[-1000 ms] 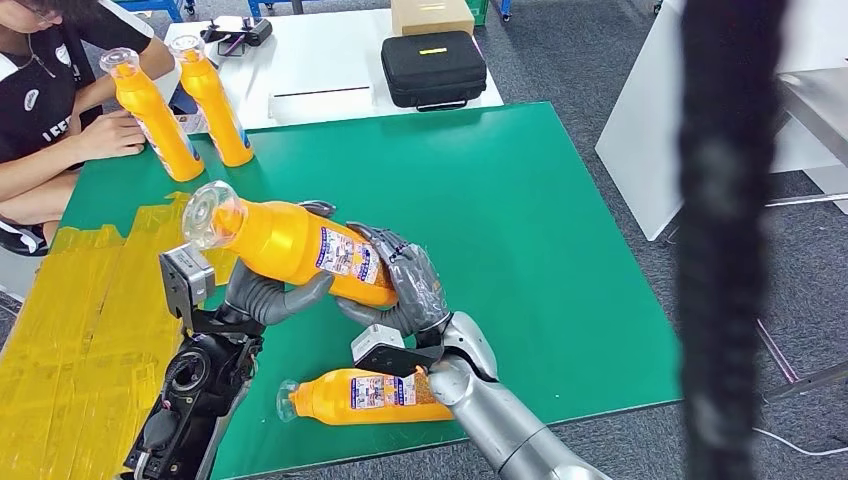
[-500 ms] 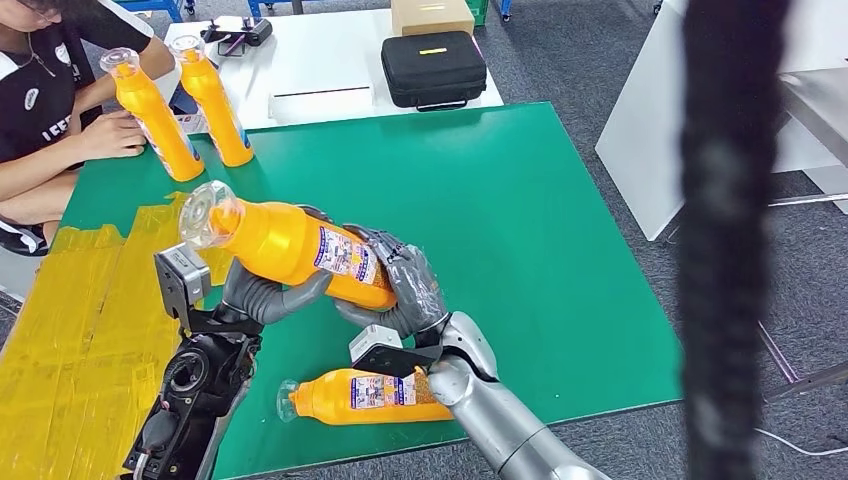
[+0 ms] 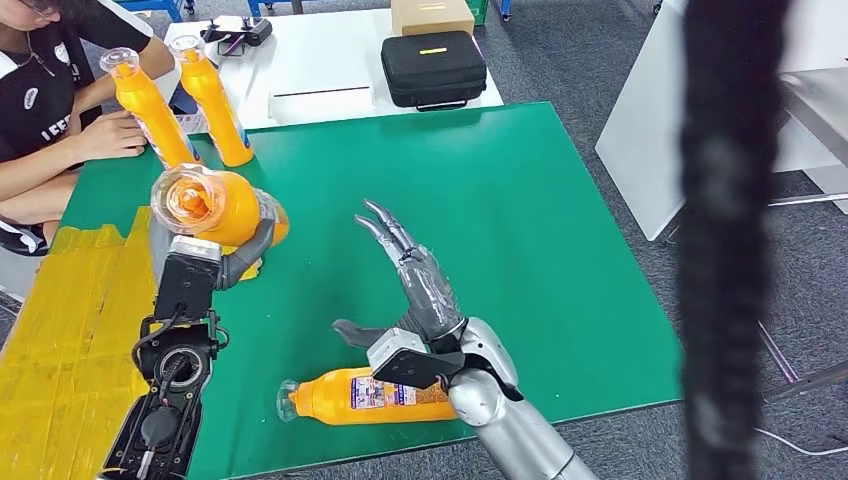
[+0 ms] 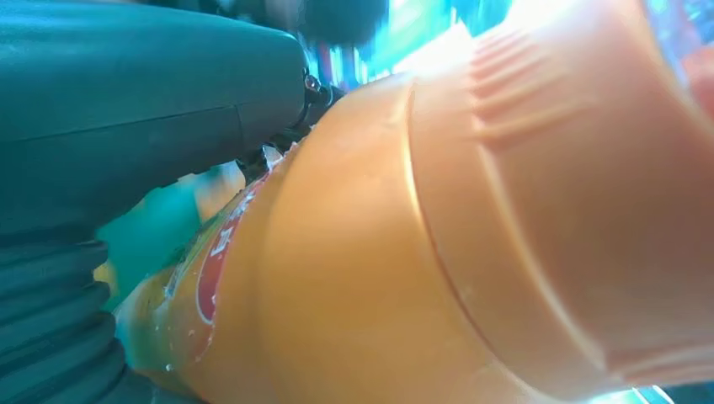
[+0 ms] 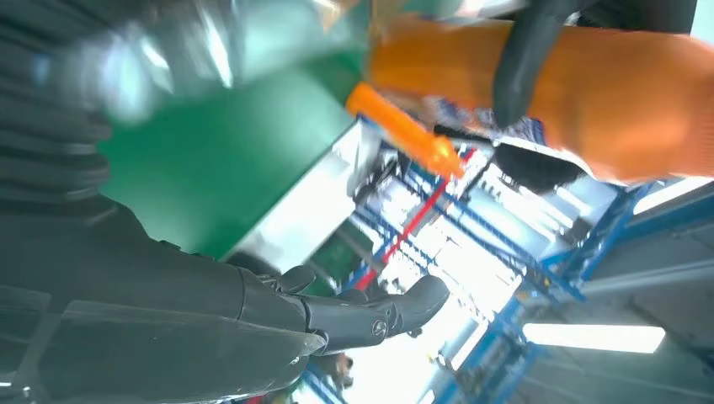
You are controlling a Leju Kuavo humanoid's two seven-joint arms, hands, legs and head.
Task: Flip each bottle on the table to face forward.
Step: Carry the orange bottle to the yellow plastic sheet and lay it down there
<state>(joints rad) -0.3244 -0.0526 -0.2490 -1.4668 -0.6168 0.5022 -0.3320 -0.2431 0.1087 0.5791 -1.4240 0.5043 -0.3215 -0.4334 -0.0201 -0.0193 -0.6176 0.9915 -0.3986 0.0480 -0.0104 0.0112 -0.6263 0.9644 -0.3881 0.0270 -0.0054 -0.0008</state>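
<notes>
My left hand [image 3: 240, 258] grips an orange bottle [image 3: 212, 208] above the green table [image 3: 520, 200], its clear cap pointing toward me; up close the same bottle [image 4: 438, 252] lies against my thumb [image 4: 151, 109]. My right hand [image 3: 415, 285] is open, its fingers spread and pointing away, apart from that bottle. A second orange bottle [image 3: 365, 395] lies on its side near the table's front edge, label up, just below my right wrist. Two more orange bottles [image 3: 150, 115] [image 3: 215, 100] stand upright at the far left corner. In the right wrist view the held bottle [image 5: 606, 93] shows beyond my fingers [image 5: 379, 316].
A person [image 3: 60, 90] sits at the far left with a hand by the standing bottles. Yellow tape [image 3: 70, 330] covers the table's left strip. A white table behind carries a black case [image 3: 432, 68] and a cardboard box [image 3: 432, 15]. A dark blurred cable [image 3: 725, 240] hangs at the right.
My right hand has let go of the held bottle and opened. My left hand has swung the bottle left and turned it so the cap faces me.
</notes>
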